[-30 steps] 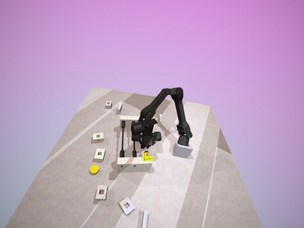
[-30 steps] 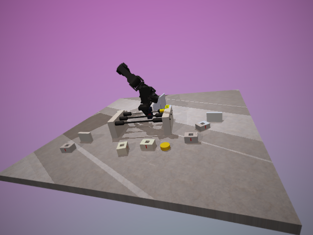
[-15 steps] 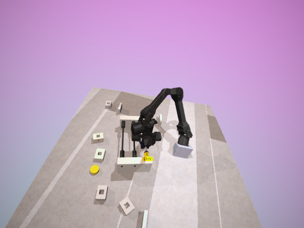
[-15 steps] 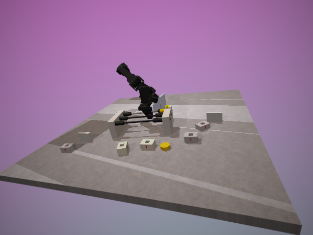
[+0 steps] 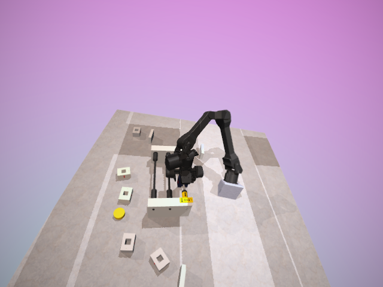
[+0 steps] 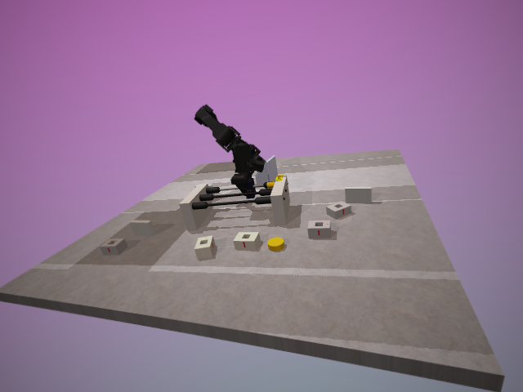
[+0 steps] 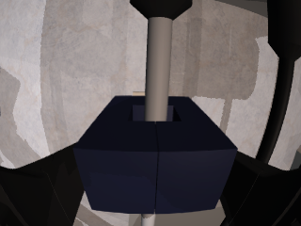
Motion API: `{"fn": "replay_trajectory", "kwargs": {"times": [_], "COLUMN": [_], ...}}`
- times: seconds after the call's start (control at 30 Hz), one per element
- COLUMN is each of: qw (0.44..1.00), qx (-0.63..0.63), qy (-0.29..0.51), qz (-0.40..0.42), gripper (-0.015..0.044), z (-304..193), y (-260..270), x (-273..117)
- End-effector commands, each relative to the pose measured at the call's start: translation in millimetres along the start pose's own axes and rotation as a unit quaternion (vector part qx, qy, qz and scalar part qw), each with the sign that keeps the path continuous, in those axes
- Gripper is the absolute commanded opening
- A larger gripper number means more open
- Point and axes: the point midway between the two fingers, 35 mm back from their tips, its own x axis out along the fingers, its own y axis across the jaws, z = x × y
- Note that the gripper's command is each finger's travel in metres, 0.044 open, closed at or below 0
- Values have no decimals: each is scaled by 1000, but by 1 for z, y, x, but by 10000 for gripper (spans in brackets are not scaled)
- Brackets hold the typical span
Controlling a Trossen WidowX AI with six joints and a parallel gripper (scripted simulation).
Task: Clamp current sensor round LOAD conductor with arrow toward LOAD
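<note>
The dark blue current sensor (image 5: pixel 179 182) (image 6: pixel 251 193) (image 7: pixel 118 179) is round the grey LOAD conductor (image 7: pixel 159 66), which passes through its square window. Its two halves meet at a thin straight seam. The yellow LOAD marker (image 5: pixel 186 200) (image 6: pixel 279 178) is on the near end block in the top view. No red mark can be made out on the sensor's side in the exterior view; the arrow's direction cannot be read. My gripper (image 7: pixel 150 145) is closed, with one finger on each side of the sensor. No gaps show beside the sensor.
Two black conductors (image 5: pixel 154 174) (image 6: pixel 236 203) run beside the LOAD conductor between pale end blocks (image 5: pixel 167 202) (image 6: pixel 279 207). Several pale blocks with square holes, a yellow disc (image 5: pixel 119 213) (image 6: pixel 275 244) and upright plates (image 5: pixel 182 275) (image 6: pixel 358 194) stand around the rack.
</note>
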Motion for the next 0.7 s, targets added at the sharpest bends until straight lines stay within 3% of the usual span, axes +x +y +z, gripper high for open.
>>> {"fn": "replay_trajectory", "kwargs": {"times": [0.0, 0.3, 0.53, 0.67], "qw": [1000, 1000, 1000, 1000], "qx": [0, 0, 0, 0], "qy": [0, 0, -3, -2], "qz": [0, 0, -4, -4], "gripper": [440, 440, 440, 440], "z": [0, 0, 4, 4], "y": [0, -1, -1, 1], "x": [0, -2, -95, -105]}}
